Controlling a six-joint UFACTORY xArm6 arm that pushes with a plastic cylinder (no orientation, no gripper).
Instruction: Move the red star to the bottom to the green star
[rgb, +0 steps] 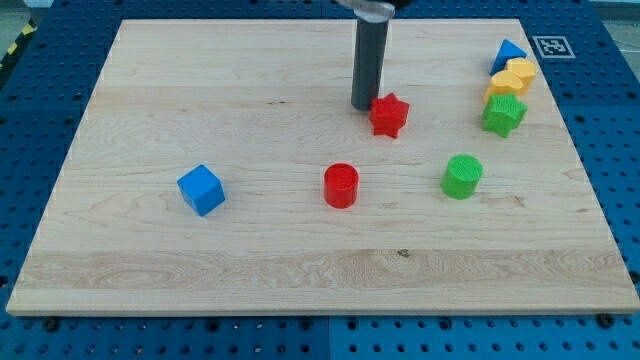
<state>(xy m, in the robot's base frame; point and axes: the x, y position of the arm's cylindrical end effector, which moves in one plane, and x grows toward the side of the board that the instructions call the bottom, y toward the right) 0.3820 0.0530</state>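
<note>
The red star (389, 115) lies on the wooden board (150, 90), right of centre in the upper half. My tip (363, 106) stands at its upper left side, touching or nearly touching it. The green star (503, 114) sits near the view's right edge, level with the red star and well to its right, at the lower end of a short column of blocks.
Above the green star lie an orange block (505, 90), a yellow block (519, 72) and a blue triangle (508, 52). A green cylinder (462, 176), a red cylinder (341, 185) and a blue cube (201, 189) stand lower on the board.
</note>
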